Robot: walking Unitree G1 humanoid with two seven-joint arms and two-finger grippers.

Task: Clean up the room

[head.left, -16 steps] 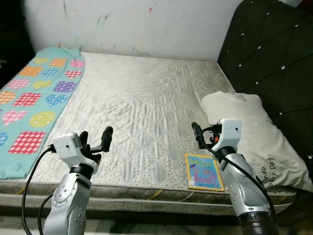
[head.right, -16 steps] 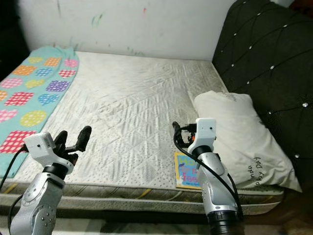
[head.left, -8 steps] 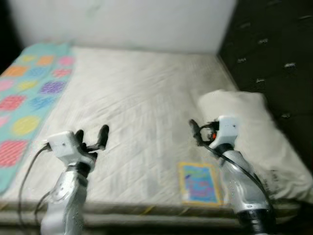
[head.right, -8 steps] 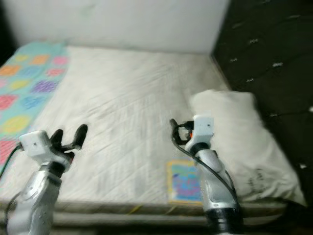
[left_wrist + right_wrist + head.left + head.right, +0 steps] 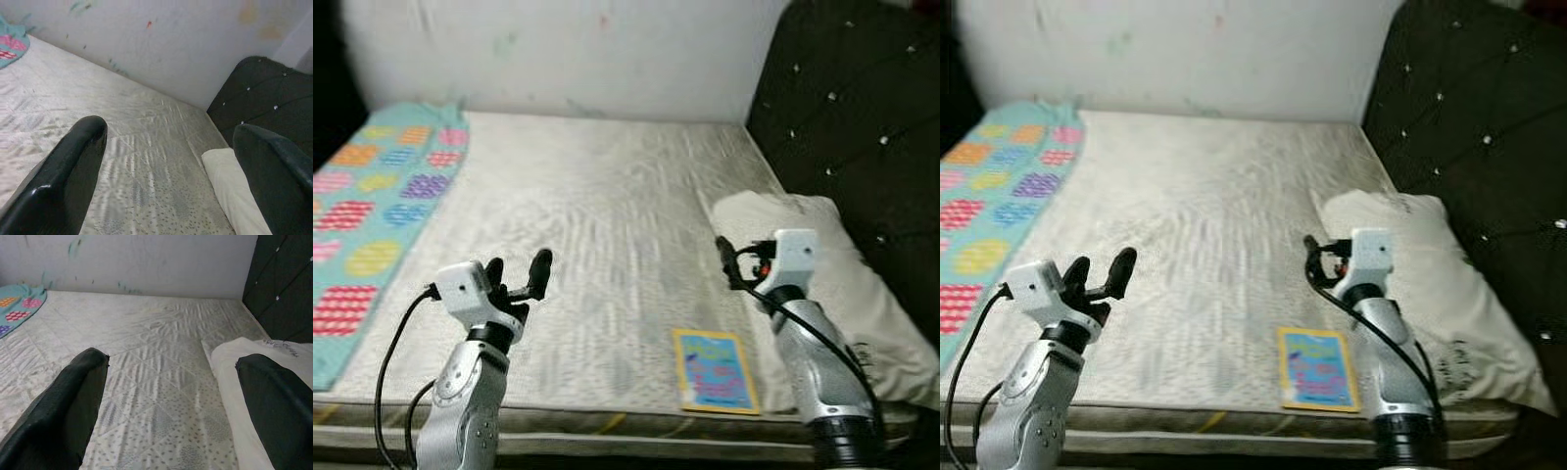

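A colourful picture book (image 5: 715, 370) lies flat near the front edge of the bare mattress (image 5: 607, 196), just left of my right forearm. A white pillow (image 5: 847, 279) rests at the right side against the dark headboard. A turquoise blanket with bright patches (image 5: 372, 211) covers the mattress's left edge. My left gripper (image 5: 517, 270) hovers open over the front left of the mattress, holding nothing. My right gripper (image 5: 724, 257) is raised open above the mattress beside the pillow, and the right wrist view shows its fingers (image 5: 73, 396) spread wide with nothing between them.
A black tufted headboard (image 5: 862, 108) rises along the right. A white wall with paint marks (image 5: 568, 49) runs behind the bed. The mattress's front edge (image 5: 607, 421) lies just before me.
The whole picture has shifted and sharpened after a blurred frame, so the camera moved. Both arms keep much the same raised pose with open fingers. The book lies where it was.
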